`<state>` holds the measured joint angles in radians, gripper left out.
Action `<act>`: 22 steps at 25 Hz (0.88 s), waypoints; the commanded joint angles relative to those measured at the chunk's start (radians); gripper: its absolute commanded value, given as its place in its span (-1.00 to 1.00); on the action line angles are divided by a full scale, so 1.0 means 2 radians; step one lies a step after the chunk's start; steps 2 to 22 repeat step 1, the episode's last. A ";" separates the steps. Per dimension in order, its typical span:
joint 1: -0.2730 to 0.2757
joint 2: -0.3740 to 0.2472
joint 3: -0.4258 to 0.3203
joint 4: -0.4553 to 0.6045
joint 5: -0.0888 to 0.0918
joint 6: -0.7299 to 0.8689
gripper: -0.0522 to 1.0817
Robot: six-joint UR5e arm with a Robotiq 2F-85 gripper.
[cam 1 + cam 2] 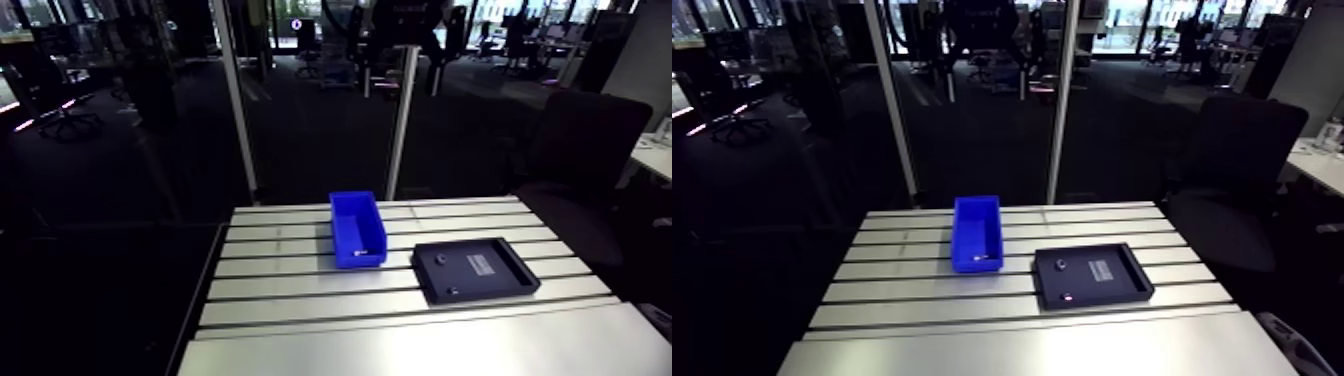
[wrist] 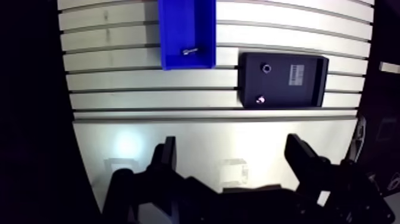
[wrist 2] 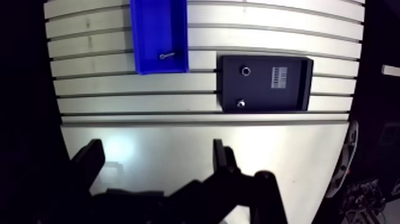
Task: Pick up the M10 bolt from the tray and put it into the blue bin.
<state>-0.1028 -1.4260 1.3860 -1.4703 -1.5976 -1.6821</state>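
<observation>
The blue bin (image 2: pixel 184 30) stands on the slotted table, well ahead of my gripper and a little to one side. A small silver bolt (image 2: pixel 190 52) lies inside it near its closer end. Beside the bin sits the black tray (image 2: pixel 309 89), which holds a ring-shaped part (image 2: pixel 266 68), a small shiny part (image 2: pixel 260 99) and a white label (image 2: pixel 296 74). In the wrist view my gripper (image 2: pixel 232 156) hangs high over the smooth front strip of the table, open, with nothing between its fingers (image 2: pixel 166 158). The arm view shows bin (image 1: pixel 357 228) and tray (image 1: pixel 500 268), and the gripper at the top.
Two upright metal posts (image 1: pixel 400 120) stand behind the table's far edge. The slotted table (image 1: pixel 290 285) ends just beyond the bin and just past the tray's outer side. A dark office chair (image 1: pixel 585 160) stands off the table's right corner.
</observation>
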 commanded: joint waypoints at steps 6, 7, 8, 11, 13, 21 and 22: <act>0.000 -0.001 0.001 -0.001 0.000 0.000 -0.88; 0.000 -0.001 0.001 -0.001 0.000 0.000 -0.88; 0.000 -0.001 0.001 -0.001 0.000 0.000 -0.88; 0.000 -0.001 0.001 -0.001 0.000 0.000 -0.88; 0.000 -0.001 0.001 -0.001 0.000 0.000 -0.88; 0.000 -0.001 0.001 -0.001 0.000 0.000 -0.88; 0.000 -0.001 0.001 -0.001 0.000 0.000 -0.88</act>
